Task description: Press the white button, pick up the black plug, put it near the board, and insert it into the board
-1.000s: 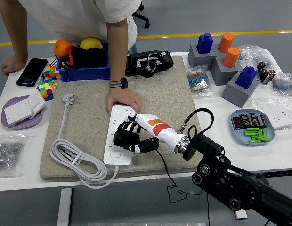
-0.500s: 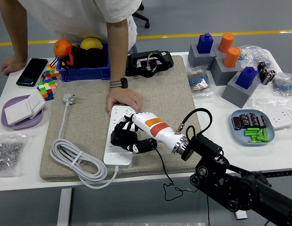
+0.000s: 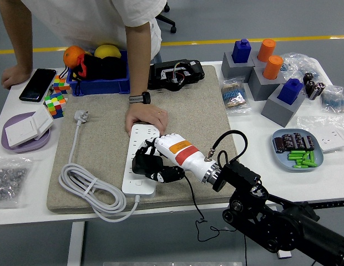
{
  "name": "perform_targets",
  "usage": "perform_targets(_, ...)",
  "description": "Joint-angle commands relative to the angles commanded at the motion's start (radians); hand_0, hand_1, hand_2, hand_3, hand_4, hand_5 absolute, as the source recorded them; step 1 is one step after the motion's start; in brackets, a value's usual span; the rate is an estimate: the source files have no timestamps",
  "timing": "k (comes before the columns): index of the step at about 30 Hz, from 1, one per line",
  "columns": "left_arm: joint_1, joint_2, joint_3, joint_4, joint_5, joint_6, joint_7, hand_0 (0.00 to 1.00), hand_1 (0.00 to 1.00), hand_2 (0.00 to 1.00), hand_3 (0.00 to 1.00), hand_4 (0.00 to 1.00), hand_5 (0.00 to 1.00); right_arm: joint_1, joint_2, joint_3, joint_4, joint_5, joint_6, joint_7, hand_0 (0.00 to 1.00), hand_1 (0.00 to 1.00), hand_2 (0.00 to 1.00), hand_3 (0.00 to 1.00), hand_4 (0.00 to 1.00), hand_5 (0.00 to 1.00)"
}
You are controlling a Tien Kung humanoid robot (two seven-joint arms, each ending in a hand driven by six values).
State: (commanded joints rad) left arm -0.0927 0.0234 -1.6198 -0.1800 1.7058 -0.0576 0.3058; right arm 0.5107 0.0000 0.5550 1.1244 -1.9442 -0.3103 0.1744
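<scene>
The white bench (image 3: 28, 183) carried a big beige felt mat (image 3: 200, 111), likely there as a soft work surface. Leaning in from the far side, a person in a white shirt (image 3: 100, 16) pressed one hand (image 3: 147, 117) onto the top end of the long white power strip (image 3: 140, 183), apparently pinning it so it would not slide under the push. The strip's coiled white cable (image 3: 86, 185) trailed off to the left on the mat. The robot's right hand (image 3: 152, 162), white-backed with black fingers, hovered over the strip's middle, fingers curled tight around the small black plug (image 3: 143, 163), held right down at the sockets. By my read, that was the insertion itself, nearly home. No left hand showed.
</scene>
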Motion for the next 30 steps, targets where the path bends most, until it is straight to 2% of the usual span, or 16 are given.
perform_targets(8,0.0,0.0,0.001,0.0,-0.001,-0.001,0.0,0.648,0.637,0.628,0.671,0.493,0.111,0.002,0.0,0.006,-0.007,-0.045,-0.007,-0.014,0.391,0.43,0.482,0.576,0.832,0.002)
perform_targets(30,-0.002,-0.003,0.002,0.0,-0.015,0.003,-0.001,0.648,0.638,0.628,0.67,0.491,0.112,-0.017,-0.01,0.015,-0.001,-0.033,0.01,-0.026,0.397,0.429,0.482,0.577,0.838,0.002)
